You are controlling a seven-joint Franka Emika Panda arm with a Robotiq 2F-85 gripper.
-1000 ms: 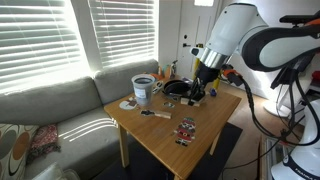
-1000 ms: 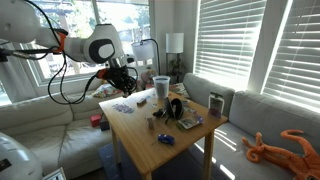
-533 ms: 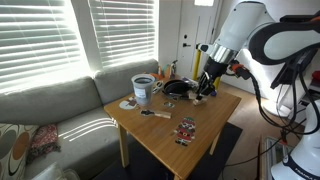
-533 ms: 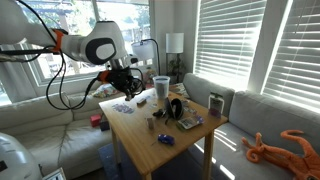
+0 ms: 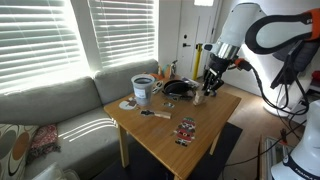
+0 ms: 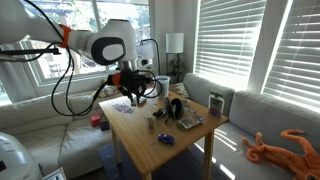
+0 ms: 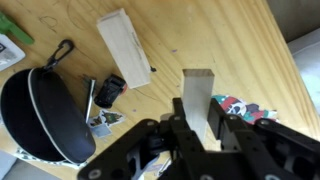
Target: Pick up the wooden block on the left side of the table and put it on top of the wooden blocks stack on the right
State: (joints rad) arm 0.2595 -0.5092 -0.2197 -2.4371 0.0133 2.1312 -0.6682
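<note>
While nearly closed, the end effector (image 7: 200, 120) clamps a wooden block (image 7: 198, 92).

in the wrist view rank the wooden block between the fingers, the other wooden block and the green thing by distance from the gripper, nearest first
1. Wooden block between the fingers, right at the gripper.
2. Other wooden block, up and left on the table.
3. Green thing, far upper-left edge.

Sunlit living room, grey sofa (image 5: 50, 105) beneath white slatted window blinds (image 5: 40, 35), daylight striping its seat, white-shaded lamp (image 6: 174, 42) in the corner, orange plush toy (image 6: 283, 147) on the couch.
</note>
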